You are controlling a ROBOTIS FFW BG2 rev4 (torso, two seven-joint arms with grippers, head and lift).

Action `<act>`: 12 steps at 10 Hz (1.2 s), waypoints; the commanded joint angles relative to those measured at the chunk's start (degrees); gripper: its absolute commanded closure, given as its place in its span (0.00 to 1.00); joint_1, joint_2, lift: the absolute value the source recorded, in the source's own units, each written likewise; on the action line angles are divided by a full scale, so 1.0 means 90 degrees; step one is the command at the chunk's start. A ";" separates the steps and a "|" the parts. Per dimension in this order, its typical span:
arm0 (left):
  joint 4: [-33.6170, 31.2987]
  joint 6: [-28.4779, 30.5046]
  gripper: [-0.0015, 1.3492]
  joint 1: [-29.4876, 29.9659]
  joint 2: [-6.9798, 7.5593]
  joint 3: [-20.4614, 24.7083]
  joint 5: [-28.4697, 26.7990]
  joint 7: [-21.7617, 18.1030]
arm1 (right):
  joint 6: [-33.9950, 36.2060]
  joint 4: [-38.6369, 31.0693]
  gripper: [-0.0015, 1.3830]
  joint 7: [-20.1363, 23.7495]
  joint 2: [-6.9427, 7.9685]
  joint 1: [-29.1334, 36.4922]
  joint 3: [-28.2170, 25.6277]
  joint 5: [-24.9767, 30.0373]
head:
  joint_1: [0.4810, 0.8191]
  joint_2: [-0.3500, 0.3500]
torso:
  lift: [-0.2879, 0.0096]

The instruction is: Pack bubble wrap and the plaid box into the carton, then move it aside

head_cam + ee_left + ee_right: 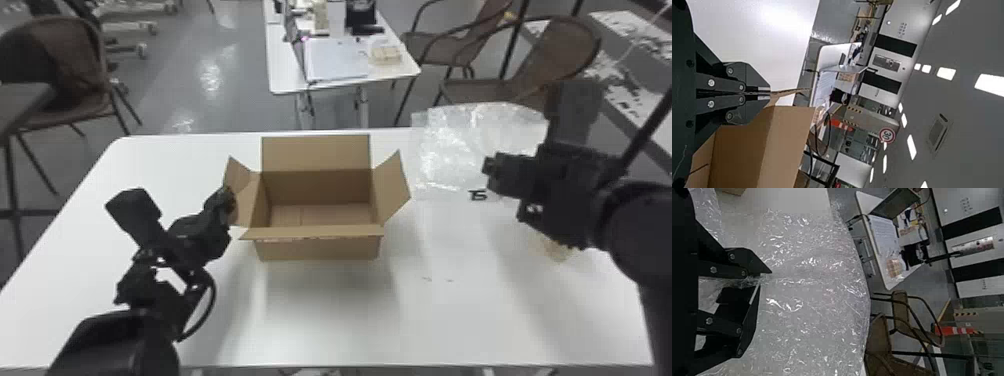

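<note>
where the carton [320, 250] stands: middle of the desk [320, 320], upright and open, its cardboard floor showing.
flaps: far one standing up, two side ones splayed outward, near one folded out toward the desk's near edge.
left pincer [230, 202]: narrow, its tips pinching the edge of the left flap [245, 200]; the left wrist view shows the tips drawn together on the cardboard, with the carton's inside beside them.
left arm [170, 265]: comes in from the bottom edge of the head view and lies over the left part of the desk.
right pincer [489, 171]: holding bubble wrap, a bunched bit of it between the tips in the right wrist view.
bubble wrap [450, 145]: a clear, crinkled sheet at the far right of the desk, to the right of the carton and apart from it.
right arm [620, 215]: comes in from the right edge, over the right part of the desk.
pale beige thing [556, 249]: on the right of the desk, mostly hidden by the right arm; cannot tell whether it is the plaid box.
black mark [477, 194]: at the near side of the bubble wrap.
back table [287, 84]: beyond the desk, with papers [337, 60] on it.
chairs [555, 55]: behind, to the left and right.
</note>
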 commanded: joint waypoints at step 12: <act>-0.0029 -0.0807 0.90 0.0208 -0.0047 -0.0703 0.0007 0.1133 | -0.0446 0.0359 0.79 0.1974 0.0159 -0.0796 0.0815 -0.1457 | 0.40 0.78 | 0.51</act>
